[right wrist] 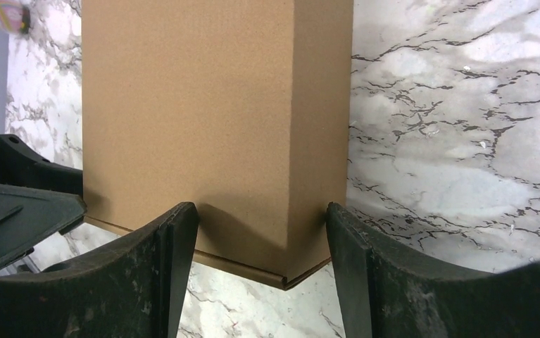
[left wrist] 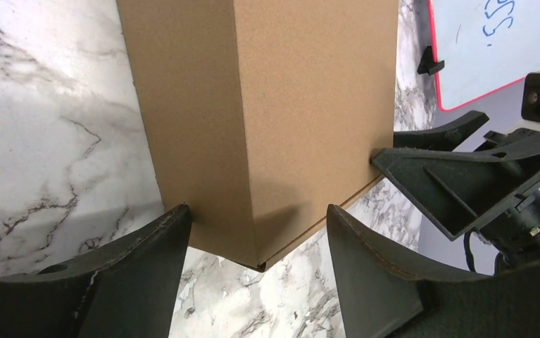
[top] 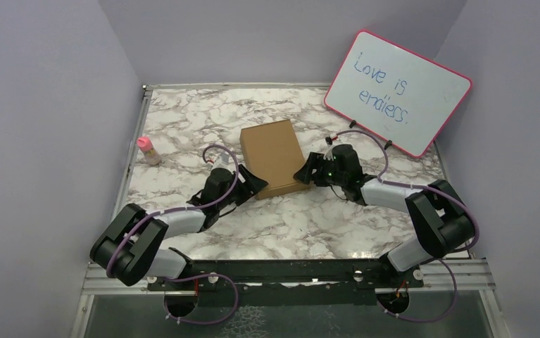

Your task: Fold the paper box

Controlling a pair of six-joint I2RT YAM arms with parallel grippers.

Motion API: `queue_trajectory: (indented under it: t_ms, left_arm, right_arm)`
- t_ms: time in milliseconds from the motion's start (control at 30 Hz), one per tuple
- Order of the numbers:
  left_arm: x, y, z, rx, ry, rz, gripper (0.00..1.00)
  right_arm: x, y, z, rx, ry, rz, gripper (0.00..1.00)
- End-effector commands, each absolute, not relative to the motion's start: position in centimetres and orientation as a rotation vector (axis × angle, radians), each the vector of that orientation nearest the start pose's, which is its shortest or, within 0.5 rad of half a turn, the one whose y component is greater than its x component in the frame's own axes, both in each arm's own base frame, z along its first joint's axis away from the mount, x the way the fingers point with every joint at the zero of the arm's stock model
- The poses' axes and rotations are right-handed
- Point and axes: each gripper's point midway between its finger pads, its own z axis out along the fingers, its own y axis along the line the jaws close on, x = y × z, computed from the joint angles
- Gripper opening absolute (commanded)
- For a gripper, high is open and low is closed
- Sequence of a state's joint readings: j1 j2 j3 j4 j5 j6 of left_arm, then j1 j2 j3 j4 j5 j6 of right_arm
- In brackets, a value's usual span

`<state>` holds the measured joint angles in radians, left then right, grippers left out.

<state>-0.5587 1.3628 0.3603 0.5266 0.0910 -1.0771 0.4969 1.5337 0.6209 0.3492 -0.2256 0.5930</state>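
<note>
The paper box point(top: 274, 155) is a closed, flat brown cardboard box lying on the marble table, its long side running away from the arms. My left gripper point(top: 253, 182) is open at the box's near left corner. In the left wrist view that corner point(left wrist: 267, 141) sits between the spread fingers point(left wrist: 161, 253), and the left fingertip touches the box's side. My right gripper point(top: 308, 171) is open at the near right corner. In the right wrist view the box point(right wrist: 217, 105) pokes between the two fingertips point(right wrist: 179, 232), and both rest against its faces. Neither gripper holds anything.
A pink-framed whiteboard point(top: 400, 91) leans at the back right, just behind the right arm. A small pink-capped bottle point(top: 147, 150) stands at the table's left edge. Purple walls close in the table point(top: 267, 225) on three sides.
</note>
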Motion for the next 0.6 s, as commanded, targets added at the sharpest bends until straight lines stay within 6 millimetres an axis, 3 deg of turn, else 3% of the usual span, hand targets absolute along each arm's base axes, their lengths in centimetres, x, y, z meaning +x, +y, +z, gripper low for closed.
queue_trajectory:
  t_ms: [0,300,567]
  left_arm:
    - [25.5,-23.6,6.8,-0.424,2.211,-1.093,0.71]
    - [24.0,-23.3,7.2,-0.365,2.255,-1.090,0.71]
    - [25.0,-23.5,6.3,-0.329,2.278,-1.031,0.71]
  right_arm:
    - [31.1,23.8,6.3,-0.085,2.280,0.799,0.72]
    - [30.9,23.3,6.4,-0.096,2.290,0.770,0.74]
    - [30.4,24.1,5.8,-0.114,2.310,0.827,0.73]
